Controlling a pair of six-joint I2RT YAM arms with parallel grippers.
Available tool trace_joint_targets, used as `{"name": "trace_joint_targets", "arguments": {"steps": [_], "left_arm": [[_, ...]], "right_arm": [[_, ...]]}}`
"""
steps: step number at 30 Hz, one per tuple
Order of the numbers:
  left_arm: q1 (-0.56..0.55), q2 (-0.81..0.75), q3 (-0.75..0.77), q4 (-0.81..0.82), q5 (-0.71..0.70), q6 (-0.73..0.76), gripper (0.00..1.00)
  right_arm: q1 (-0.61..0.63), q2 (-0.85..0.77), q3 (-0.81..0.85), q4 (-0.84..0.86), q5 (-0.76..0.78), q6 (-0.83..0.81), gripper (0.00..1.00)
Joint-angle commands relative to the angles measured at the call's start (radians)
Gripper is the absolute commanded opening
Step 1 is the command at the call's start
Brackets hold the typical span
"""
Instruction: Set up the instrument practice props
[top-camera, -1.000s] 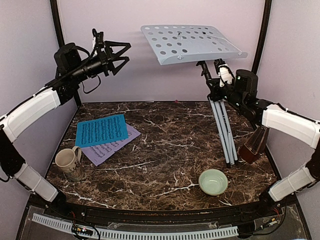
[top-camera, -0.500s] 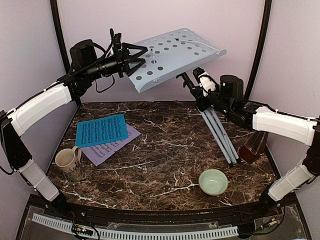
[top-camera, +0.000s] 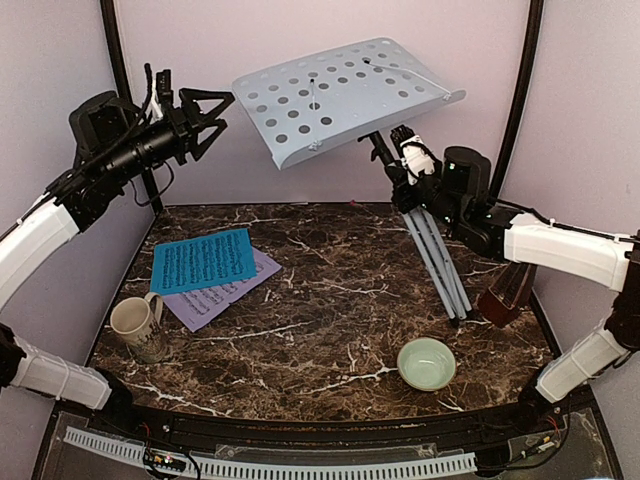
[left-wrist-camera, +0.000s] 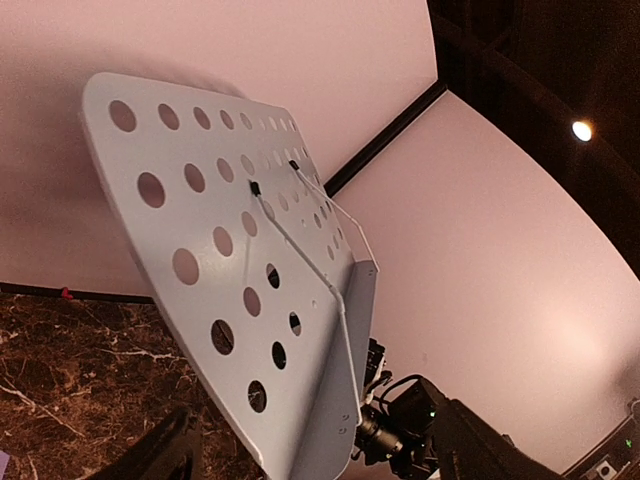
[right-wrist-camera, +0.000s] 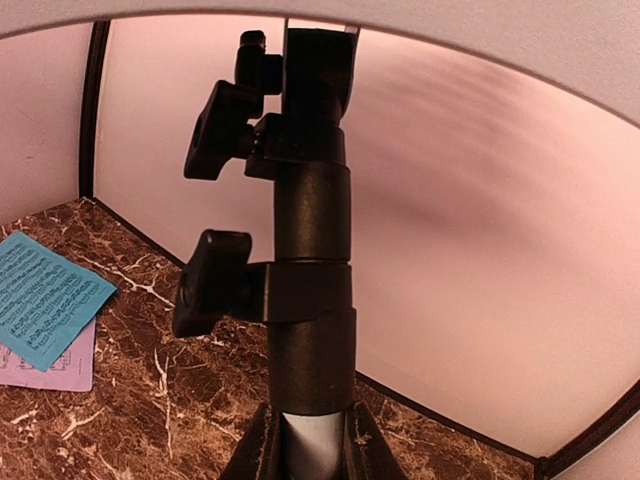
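The silver-white music stand has its perforated desk (top-camera: 340, 95) raised and tilted, with its legs (top-camera: 440, 262) folded together and their tips on the table. My right gripper (top-camera: 405, 168) is shut on the stand's black pole (right-wrist-camera: 310, 300), just under the lower knob; its fingertips (right-wrist-camera: 255, 450) flank the pole. My left gripper (top-camera: 222, 120) is open and empty, a little left of the desk's left edge; the desk (left-wrist-camera: 230, 260) fills its wrist view. The blue sheet (top-camera: 203, 260) lies over the lilac sheet (top-camera: 215, 297) at the left. The reddish-brown metronome (top-camera: 508, 292) stands partly hidden behind my right arm.
A beige mug (top-camera: 135, 325) stands near the front left by the sheets. A pale green bowl (top-camera: 427, 362) sits at the front right, near the stand's leg tips. The marble table (top-camera: 320, 320) is walled at the back and both sides.
My right gripper carried the stand leftward and tilted it. My left gripper reached the desk's left edge half a second ago and has drawn back to the left, open.
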Motion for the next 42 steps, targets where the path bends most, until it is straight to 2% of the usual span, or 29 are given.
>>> {"name": "trace_joint_targets", "arguments": {"steps": [1, 6, 9, 14, 19, 25, 31, 34, 37, 42], "left_arm": [[0.026, 0.03, -0.076, 0.057, 0.033, -0.07, 0.83], [0.02, 0.069, -0.081, 0.279, 0.164, -0.127, 0.81], [-0.003, 0.086, -0.032, 0.241, 0.163, -0.082, 0.8], [-0.022, 0.104, -0.011, 0.277, 0.165, -0.107, 0.75], [-0.061, 0.15, 0.079, 0.227, 0.158, -0.08, 0.7], [-0.092, 0.187, 0.153, 0.193, 0.151, -0.039, 0.48], [-0.103, 0.175, 0.188, 0.15, 0.102, 0.039, 0.2], [-0.104, 0.171, 0.181, 0.181, 0.112, 0.039, 0.02], [-0.13, 0.158, 0.151, 0.269, 0.141, 0.06, 0.0], [-0.132, 0.131, 0.158, 0.304, 0.142, 0.122, 0.0]], "right_arm": [[0.004, -0.099, 0.076, 0.414, 0.001, 0.013, 0.0], [0.006, -0.118, 0.061, 0.424, -0.027, 0.027, 0.0], [0.007, -0.134, 0.045, 0.444, -0.036, 0.041, 0.0], [0.018, -0.139, 0.043, 0.456, -0.065, 0.077, 0.0], [0.044, -0.121, 0.043, 0.485, -0.064, 0.072, 0.0], [0.081, -0.082, 0.047, 0.525, -0.022, 0.044, 0.0], [0.101, -0.045, 0.043, 0.597, 0.019, 0.026, 0.0], [0.103, -0.034, 0.043, 0.609, 0.016, 0.032, 0.0], [0.105, -0.027, 0.043, 0.616, 0.009, 0.048, 0.01], [0.105, -0.023, 0.011, 0.619, -0.003, 0.075, 0.13]]}}
